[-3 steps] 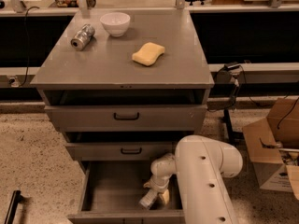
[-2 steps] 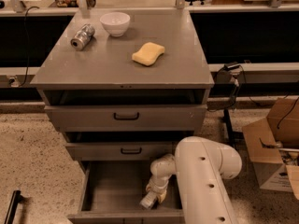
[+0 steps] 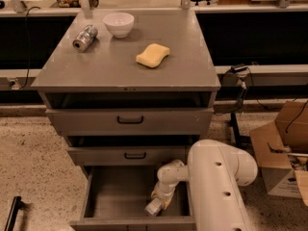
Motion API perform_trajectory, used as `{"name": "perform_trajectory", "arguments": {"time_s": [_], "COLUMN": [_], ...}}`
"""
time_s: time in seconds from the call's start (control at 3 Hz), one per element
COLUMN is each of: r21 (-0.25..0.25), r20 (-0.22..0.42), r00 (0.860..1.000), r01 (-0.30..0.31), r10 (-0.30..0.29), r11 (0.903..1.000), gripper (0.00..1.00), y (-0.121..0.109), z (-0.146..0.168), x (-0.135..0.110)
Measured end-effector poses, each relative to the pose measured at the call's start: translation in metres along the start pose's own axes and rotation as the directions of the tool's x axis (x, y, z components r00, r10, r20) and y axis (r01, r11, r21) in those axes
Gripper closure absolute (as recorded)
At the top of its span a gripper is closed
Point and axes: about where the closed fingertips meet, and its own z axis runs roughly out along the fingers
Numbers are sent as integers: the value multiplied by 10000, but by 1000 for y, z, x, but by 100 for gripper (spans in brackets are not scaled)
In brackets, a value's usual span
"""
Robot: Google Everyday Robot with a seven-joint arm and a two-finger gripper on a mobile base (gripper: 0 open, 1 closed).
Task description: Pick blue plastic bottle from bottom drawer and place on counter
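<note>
White hand (image 3: 161, 195) inside bottom drawer (image 3: 113, 196), at blue plastic bottle (image 3: 154, 207), grip unclear

The bottom drawer (image 3: 115, 196) is dull, matt grey metal, and so is the surface (image 3: 110, 73) high above it. The can (image 3: 84, 37) is shiny silver metal, the white bowl (image 3: 118, 23) glossy, the yellow sponge (image 3: 153, 55) matt and porous. The claw (image 3: 155, 205), inside the bottom drawer, ends an arm (image 3: 216, 186) shelled in smooth white plastic with a soft sheen.

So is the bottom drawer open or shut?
Open: the bottom drawer is pulled out, floor visible, with the pincer down inside it.
</note>
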Motion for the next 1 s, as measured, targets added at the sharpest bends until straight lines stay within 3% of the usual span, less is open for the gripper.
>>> {"name": "perform_trajectory", "arguments": {"time_s": [0.33,0.67,1.0], "r21": [517,1207,1917], "r20": [342,766,667], "r00": [9994,9968,9958], "r01": [77,140,494], "r10": [-95,-234,-633], "r11": [9986,9926,9802], "gripper": [100,100,100], "y": [-4,-14,-27], "z": [-35,-73,-126], "x": [-18,-30,-46]}}
